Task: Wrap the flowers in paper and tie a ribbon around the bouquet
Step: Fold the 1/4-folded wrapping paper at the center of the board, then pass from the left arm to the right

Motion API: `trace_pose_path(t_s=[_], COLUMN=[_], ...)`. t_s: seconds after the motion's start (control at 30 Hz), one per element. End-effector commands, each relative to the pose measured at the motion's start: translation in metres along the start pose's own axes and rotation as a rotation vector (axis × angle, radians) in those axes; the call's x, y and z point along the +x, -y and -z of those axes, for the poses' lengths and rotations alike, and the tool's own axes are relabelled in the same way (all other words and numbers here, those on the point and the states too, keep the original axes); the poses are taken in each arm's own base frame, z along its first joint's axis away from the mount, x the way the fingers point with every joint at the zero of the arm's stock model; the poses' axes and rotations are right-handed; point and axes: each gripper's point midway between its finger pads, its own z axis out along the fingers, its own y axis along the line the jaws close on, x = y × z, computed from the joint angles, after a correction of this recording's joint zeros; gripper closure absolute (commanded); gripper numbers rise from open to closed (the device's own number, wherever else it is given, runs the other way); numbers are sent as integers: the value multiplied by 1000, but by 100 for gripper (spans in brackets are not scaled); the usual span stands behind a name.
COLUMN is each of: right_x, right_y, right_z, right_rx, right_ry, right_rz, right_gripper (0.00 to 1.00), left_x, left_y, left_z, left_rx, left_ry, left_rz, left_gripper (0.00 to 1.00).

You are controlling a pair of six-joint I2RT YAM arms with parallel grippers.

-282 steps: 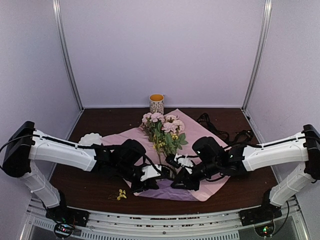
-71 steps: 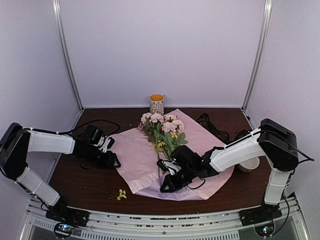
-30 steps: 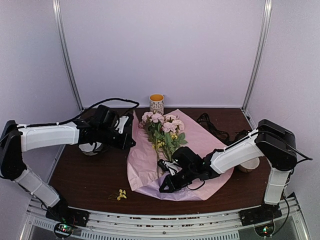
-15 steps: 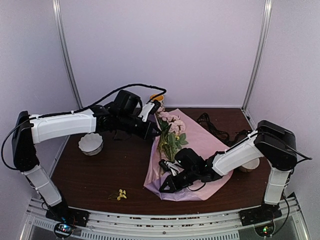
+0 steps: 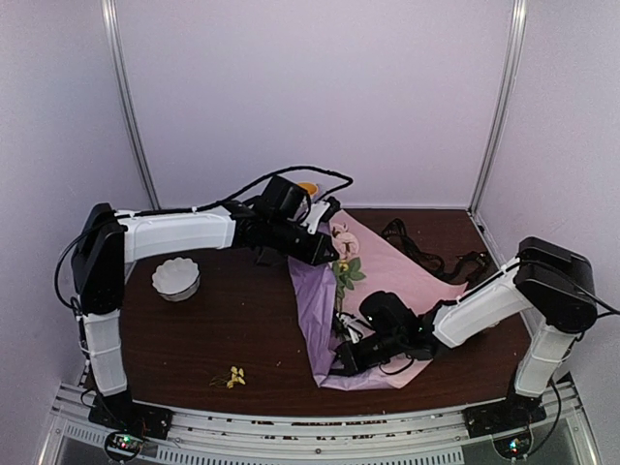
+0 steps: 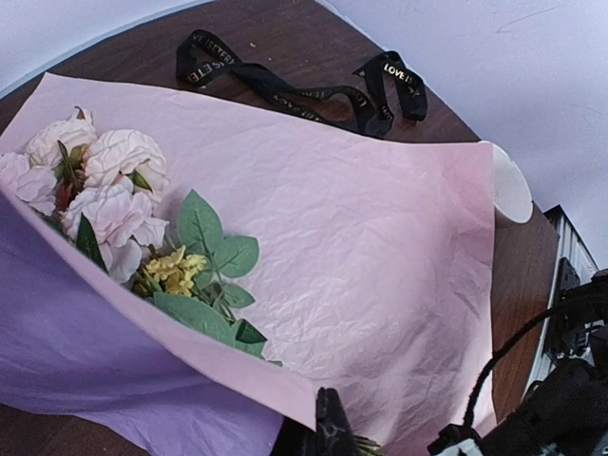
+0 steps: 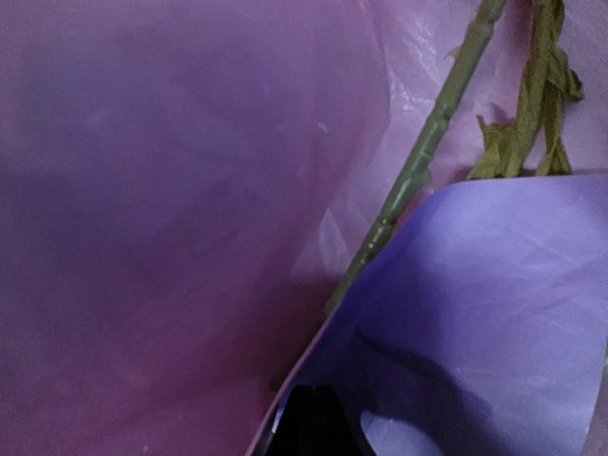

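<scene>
Flowers (image 6: 114, 185): lay mid-frame on paper (image 5: 399, 273), blooms toward the top. Paper: spread right of centre, left edge raised over the stems. Left gripper (image 5: 329, 254): clamped shut on that edge. Right gripper (image 5: 340, 362): closed at the paper's lower end, beside the stems; couldn't tell whether gripping. Ribbon (image 6: 285, 93): lay upper right.

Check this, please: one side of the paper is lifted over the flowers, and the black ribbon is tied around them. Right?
Not fully. The paper is lifted over the flowers, but the black ribbon is not tied: it lies loose on the table beyond the paper, as the left wrist view shows.
</scene>
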Motion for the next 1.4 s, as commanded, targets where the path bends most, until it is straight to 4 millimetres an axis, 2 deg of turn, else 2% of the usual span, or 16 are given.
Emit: trace_pose_path(t_s=[0.0, 0.13, 0.27, 0.43, 0.57, 0.63, 0.77, 0.83, 1.0, 1.07, 1.1, 1.2, 1.27, 1.37], right_x=[-21, -22, -20, -24, -36, -42, -52, -57, -59, -57, -56, -50, -42, -29], right_y=[-14, -6, 4, 15, 4, -8, -18, -23, -28, -29, -29, -25, -19, -2], right_z=[18, 33, 53, 90, 109, 109, 99, 91, 73, 69, 68, 67, 66, 67], right_rx=[-48, -7, 62, 214, 253, 214, 189, 164, 125, 107, 105, 105, 109, 147], right_ry=[122, 175, 229, 303, 339, 351, 337, 326, 283, 272, 268, 246, 234, 220], right_rz=[-3, -53, -78, -45, 40, 72, 98, 107, 104, 100, 98, 85, 57, 1], right_gripper=[99, 97, 94, 86, 81, 77, 56, 48, 44, 48, 52, 82, 97, 100], left_x=[-8, -2, 1, 6, 10, 12, 15, 16, 16, 16, 15, 15, 13, 6], left_y=[-14, -26, -29, -33, -38, -38, -39, -41, -40, -42, -43, -45, -46, -47], left_z=[-14, -26, -36, -45, -50, -53, -55, -54, -54, -54, -54, -54, -54, -51], left_rx=[-41, -70, -65, -67, -79, -74, -77, -85, -83, -91, -94, -100, -107, -119], left_ry=[17, -5, -18, -34, -44, -49, -57, -60, -64, -64, -61, -62, -62, -58], left_rz=[-35, -30, -28, -25, -29, -28, -28, -33, -39, -43, -44, -46, -52, -80], left_gripper=[100, 100, 100, 100, 100, 100, 100, 100, 100, 100, 100, 100, 100, 100])
